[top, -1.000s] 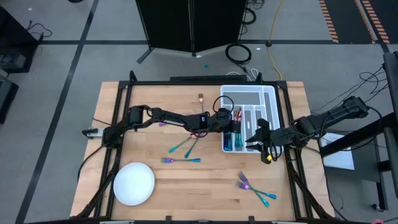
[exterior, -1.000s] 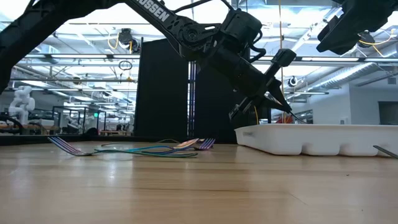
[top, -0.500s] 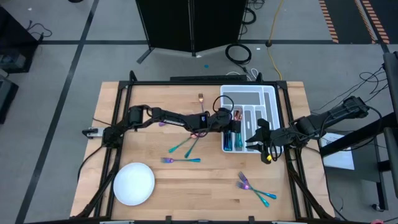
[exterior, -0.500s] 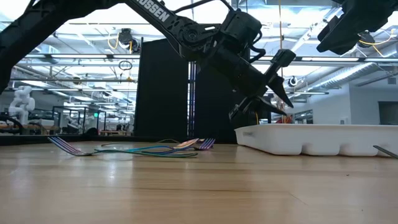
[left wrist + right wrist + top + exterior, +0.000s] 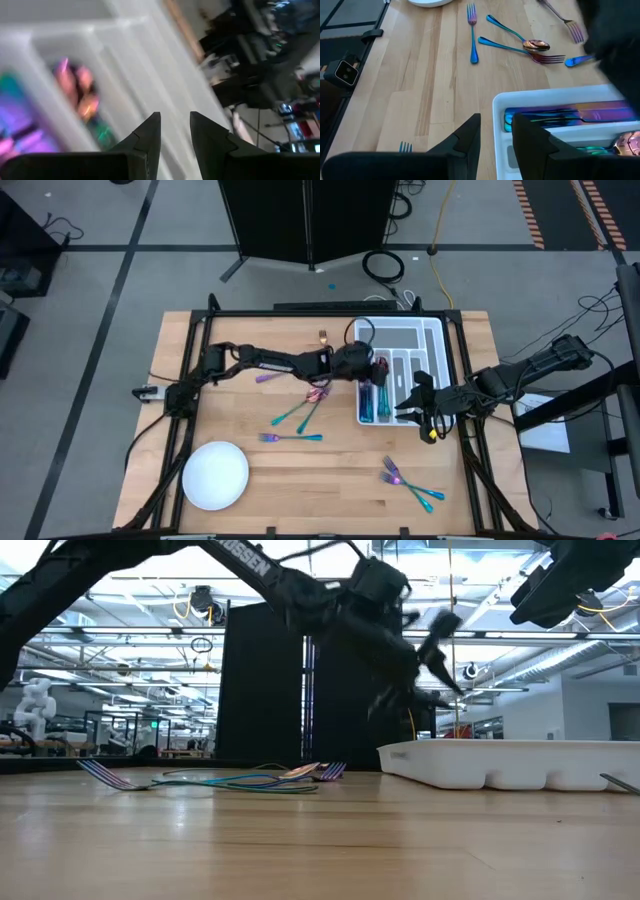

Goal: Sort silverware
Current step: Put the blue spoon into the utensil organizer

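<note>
The white divided tray (image 5: 400,338) stands at the far right of the table. Iridescent silverware (image 5: 372,402) lies in its left compartments, and it also shows in the right wrist view (image 5: 570,116). More pieces lie loose on the wood: a crossed group (image 5: 300,412), a fork (image 5: 290,437), a near-right cluster (image 5: 410,485) and a far fork (image 5: 323,337). My left gripper (image 5: 372,368) is open and empty over the tray's left compartments; its left wrist view (image 5: 175,130) is blurred. My right gripper (image 5: 412,400) is open and empty above the tray's near part (image 5: 496,135).
A round white plate (image 5: 215,475) sits at the near left. In the low view the tray's wall (image 5: 510,762) stands at the right and the loose pieces (image 5: 240,780) lie left of it. Bare wood lies between the plate and the near-right cluster.
My left gripper has risen from the tray's left compartments and swung a little toward the table's far edge; it is blurred with motion in the low view. My right gripper has kept still.
</note>
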Controlling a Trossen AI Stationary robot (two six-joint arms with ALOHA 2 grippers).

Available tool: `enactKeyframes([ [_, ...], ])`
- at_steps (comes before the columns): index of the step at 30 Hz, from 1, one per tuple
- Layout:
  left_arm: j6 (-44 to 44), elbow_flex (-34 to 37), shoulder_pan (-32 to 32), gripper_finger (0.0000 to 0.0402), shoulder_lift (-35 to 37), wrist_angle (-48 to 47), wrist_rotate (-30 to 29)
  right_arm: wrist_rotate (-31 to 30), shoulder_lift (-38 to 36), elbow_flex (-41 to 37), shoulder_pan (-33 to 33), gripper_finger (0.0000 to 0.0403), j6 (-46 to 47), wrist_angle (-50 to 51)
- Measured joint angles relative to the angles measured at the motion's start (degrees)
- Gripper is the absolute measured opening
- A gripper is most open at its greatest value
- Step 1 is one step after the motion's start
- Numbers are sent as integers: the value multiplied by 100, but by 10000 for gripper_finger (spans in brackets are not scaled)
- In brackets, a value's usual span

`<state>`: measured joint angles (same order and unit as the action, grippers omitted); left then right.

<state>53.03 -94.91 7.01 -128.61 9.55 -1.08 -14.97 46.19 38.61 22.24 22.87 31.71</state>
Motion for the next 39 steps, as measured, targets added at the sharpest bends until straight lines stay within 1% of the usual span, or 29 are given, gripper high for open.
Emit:
enactKeyframes([
  [2,-429,-2,-55,104,206,-2,37,3,0,0,-1,95,0,22],
  [5,-1169,-4,-260,104,601,-496,48,2,0,0,-1,95,-24,42],
  [6,-1390,-4,-328,104,764,-798,-20,-2,0,0,-1,95,-54,35],
  [9,-2013,-4,-549,104,1239,-1879,-463,-27,11,0,0,95,-105,-46],
  [12,-2352,-7,-842,104,1693,-3103,-899,-167,97,0,0,95,-110,-130],
  [15,-2530,-7,-1238,104,2050,-4232,-1264,-305,290,0,-2,95,-179,-413],
  [17,-2546,-7,-1497,104,2212,-4924,-1554,-447,494,0,-2,95,-324,-720],
  [19,-2535,-7,-1759,104,2346,-5558,-1851,-463,742,0,-26,95,-527,-1108],
  [21,-2493,-7,-2022,104,2386,-6166,-2156,-468,1015,0,-77,95,-797,-1563],
  [25,-2338,63,-2477,104,2381,-7307,-2534,-527,1637,0,-268,95,-1401,-2595],
  [28,-2199,496,-2597,104,2398,-7494,-2710,-732,2151,0,-408,95,-1613,-3313],
  [30,-2189,964,-2591,104,2519,-7404,-2665,-885,2509,0,-515,95,-1671,-3686],
  [32,-2232,1466,-2496,104,2734,-6907,-2490,-913,2852,-2,-655,95,-1703,-4062],
  [35,-2328,2423,-2297,104,3242,-6202,-2310,-909,3235,-4,-839,95,-1757,-4461],
  [39,-2588,3605,-1951,104,4034,-4678,-1830,-892,3406,-1,-1069,95,-1669,-4548],
])
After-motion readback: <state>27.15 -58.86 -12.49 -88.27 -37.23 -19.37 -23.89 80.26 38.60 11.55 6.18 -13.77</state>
